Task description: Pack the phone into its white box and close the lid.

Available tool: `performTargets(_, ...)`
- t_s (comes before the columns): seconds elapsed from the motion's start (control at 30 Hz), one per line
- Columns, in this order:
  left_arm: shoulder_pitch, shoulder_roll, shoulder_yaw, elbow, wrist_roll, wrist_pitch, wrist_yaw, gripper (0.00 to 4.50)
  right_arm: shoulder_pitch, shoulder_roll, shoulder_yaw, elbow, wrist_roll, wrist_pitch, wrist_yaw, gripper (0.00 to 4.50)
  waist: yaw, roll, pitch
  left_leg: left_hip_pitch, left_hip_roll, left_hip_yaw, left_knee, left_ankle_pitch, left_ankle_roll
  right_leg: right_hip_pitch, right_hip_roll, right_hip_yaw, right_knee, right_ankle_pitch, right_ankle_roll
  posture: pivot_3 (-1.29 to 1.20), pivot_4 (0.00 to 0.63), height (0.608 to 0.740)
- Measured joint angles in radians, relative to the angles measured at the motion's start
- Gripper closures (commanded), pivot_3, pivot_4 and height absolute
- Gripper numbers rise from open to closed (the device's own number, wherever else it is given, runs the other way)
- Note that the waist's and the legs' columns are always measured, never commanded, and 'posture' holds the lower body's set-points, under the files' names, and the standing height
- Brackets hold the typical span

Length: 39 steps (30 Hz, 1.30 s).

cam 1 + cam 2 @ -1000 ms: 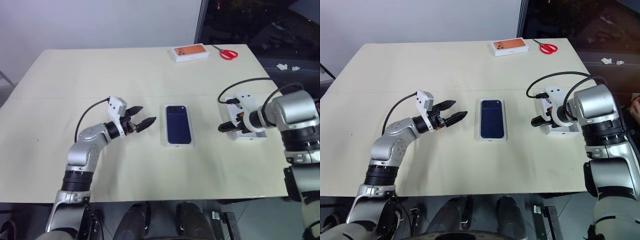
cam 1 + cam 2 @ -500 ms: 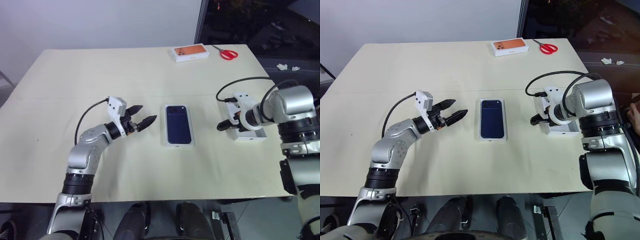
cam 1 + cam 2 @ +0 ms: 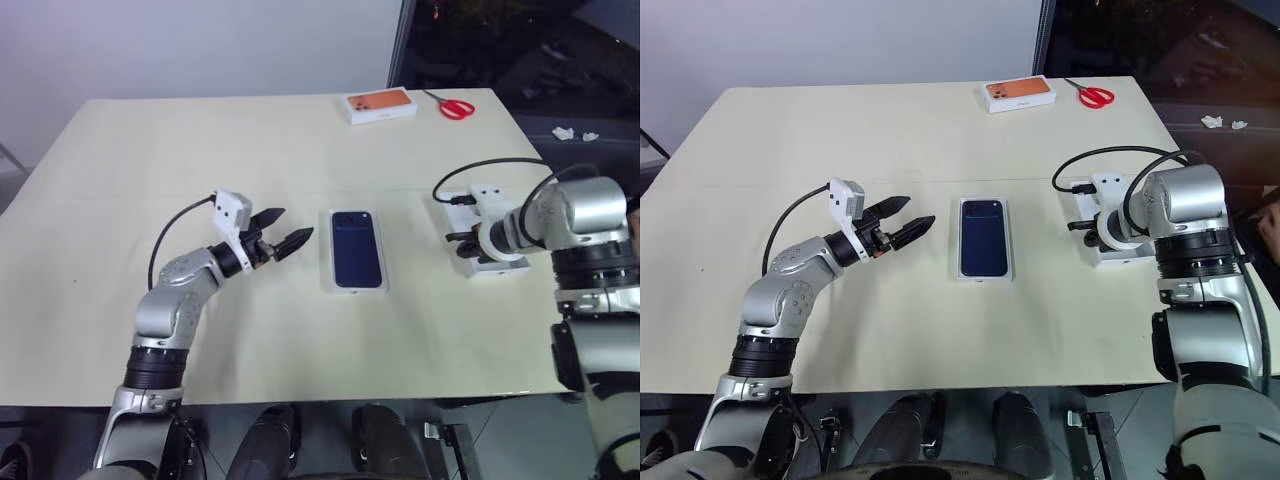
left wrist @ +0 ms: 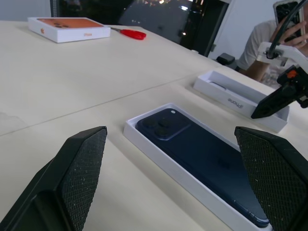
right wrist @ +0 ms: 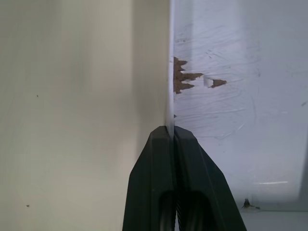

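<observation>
Phone (image 3: pixel 358 249): laid camera-up in the white box (image 3: pixel 327 285) at bench (image 3: pixel 150 160) centre.
Lid (image 3: pixel 492 268): upturned at 3 o'clock of the box, well apart.
Right claw (image 3: pixel 467 239): pressed together, pinching the lid's thin wall.
Left claw (image 3: pixel 283 241): spread, empty, at 9 o'clock of the phone.
Risk: edge pinch could slip, so the lid could be dropped or seated crooked.

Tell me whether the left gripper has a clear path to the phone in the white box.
Probably yes. The left gripper is open and points at the phone, which lies face down in the white box, with bare table between them.
</observation>
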Motion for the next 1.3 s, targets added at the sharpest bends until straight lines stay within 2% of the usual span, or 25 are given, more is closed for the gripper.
performTargets(0.2,-0.001,0.042,0.021,0.000,-0.017,0.003,-0.007,0.00,-0.011,0.109,-0.122,-0.089,0.053,-0.013,0.077,4.45,-0.001,0.000,0.000,0.000,0.000,0.000,0.000,0.000,0.000,0.000,0.000,0.000,0.000,0.000,0.000,0.00,0.150,0.740)
performTargets(0.3,-0.004,0.071,0.043,-0.001,-0.023,0.006,-0.012,0.00,-0.064,0.204,-0.201,-0.129,0.125,-0.023,0.136,4.45,-0.004,0.001,0.000,0.000,0.000,0.000,0.000,0.000,0.000,-0.001,0.001,0.000,0.001,0.000,0.000,0.00,0.150,0.740)
performTargets(0.47,0.002,0.135,0.107,-0.051,-0.093,0.066,-0.021,0.00,-0.218,0.514,-0.585,-0.120,0.239,-0.001,0.086,4.45,-0.003,0.001,0.000,0.000,0.001,-0.001,-0.001,0.000,0.000,-0.002,0.001,0.001,0.002,0.000,0.000,0.00,0.150,0.740)
performTargets(0.57,0.016,0.203,0.178,-0.108,-0.153,0.110,-0.030,0.00,-0.214,0.683,-0.711,-0.122,0.352,-0.001,0.027,4.45,-0.004,0.001,0.000,0.000,0.000,0.000,-0.001,0.000,0.000,-0.002,0.000,0.001,0.002,0.000,0.000,0.00,0.150,0.740)
performTargets(0.67,0.070,0.262,0.207,-0.160,-0.174,0.138,-0.038,0.00,-0.123,0.776,-0.721,-0.132,0.442,-0.001,-0.027,4.45,-0.001,0.001,0.000,0.000,0.000,0.000,-0.001,0.000,0.000,-0.002,0.000,0.001,0.002,0.000,-0.001,0.00,0.150,0.740)
performTargets(0.73,0.117,0.287,0.209,-0.183,-0.176,0.156,-0.041,0.00,-0.053,0.802,-0.710,-0.133,0.496,0.000,-0.051,4.45,-0.001,0.002,0.000,0.000,-0.001,0.000,-0.001,0.000,0.000,-0.002,-0.001,0.002,0.002,0.001,-0.002,0.00,0.150,0.740)
performTargets(0.87,0.181,0.305,0.215,-0.225,-0.188,0.179,-0.036,0.00,0.047,0.808,-0.675,-0.126,0.586,0.000,-0.104,4.45,-0.003,0.002,0.001,0.000,0.000,0.000,-0.001,0.000,0.000,-0.002,0.000,0.002,0.002,0.001,-0.003,0.00,0.150,0.740)
performTargets(1.03,0.220,0.278,0.192,-0.277,-0.192,0.181,-0.011,0.00,0.170,0.782,-0.582,-0.129,0.657,0.000,-0.160,4.45,-0.007,0.003,0.001,0.000,0.000,0.001,-0.002,0.000,0.000,-0.003,0.000,0.002,0.001,0.001,-0.003,0.00,0.150,0.740)
performTargets(1.13,0.233,0.239,0.151,-0.278,-0.186,0.179,-0.001,0.83,0.194,0.761,-0.560,-0.128,0.684,0.000,-0.187,4.50,-0.007,0.003,0.001,0.000,0.000,0.001,-0.001,0.000,0.000,-0.003,0.000,0.002,0.002,0.001,-0.003,0.00,0.150,0.740)
performTargets(1.17,0.233,0.219,0.138,-0.278,-0.183,0.176,0.007,1.26,0.195,0.749,-0.547,-0.128,0.694,0.000,-0.194,4.50,-0.006,0.003,0.001,0.000,0.000,0.001,-0.001,0.000,0.000,-0.002,0.001,0.002,0.002,0.001,-0.003,0.00,0.150,0.740)
performTargets(1.23,0.230,0.184,0.110,-0.275,-0.178,0.176,0.015,2.36,0.208,0.738,-0.537,-0.128,0.704,0.000,-0.213,3.86,-0.006,0.003,0.001,0.000,0.000,0.001,-0.001,0.000,0.000,-0.002,0.001,0.002,0.002,0.001,-0.003,0.00,0.150,0.740)
performTargets(1.3,0.218,0.160,0.087,-0.253,-0.164,0.160,0.019,3.19,0.211,0.731,-0.537,-0.121,0.703,-0.002,-0.222,3.19,-0.005,0.003,0.001,0.000,0.000,0.001,-0.001,0.000,0.000,-0.002,0.000,0.002,0.002,0.001,-0.003,0.00,0.150,0.740)
